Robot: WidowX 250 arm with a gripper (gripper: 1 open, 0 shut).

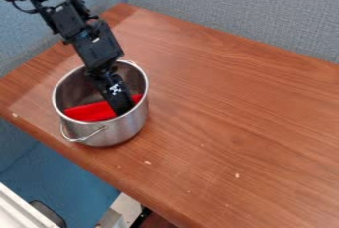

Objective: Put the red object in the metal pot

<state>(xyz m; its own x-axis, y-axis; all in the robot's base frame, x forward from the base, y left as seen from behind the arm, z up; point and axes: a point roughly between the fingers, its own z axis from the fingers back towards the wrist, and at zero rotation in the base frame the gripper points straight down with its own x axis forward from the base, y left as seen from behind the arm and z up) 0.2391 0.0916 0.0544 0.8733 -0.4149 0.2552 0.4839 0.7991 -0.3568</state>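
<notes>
The metal pot [66,121] stands on the left part of the wooden table, its loop handle [73,135] facing the front edge. The red object [87,111] lies inside it, low on the pot's floor toward the left side. My gripper [121,91] reaches down into the pot from the upper left, with its black fingertips inside the rim at the right. The jaws show no spread, and the red object lies at the fingertips, showing on both sides of them. The fingers and the pot's near wall hide part of the pot's floor.
The wooden table [225,103] stretches to the right of the pot. Its left and front edges run close to the pot. A grey-blue wall [252,9] stands behind the table, and the black arm [73,24] comes in from the top left.
</notes>
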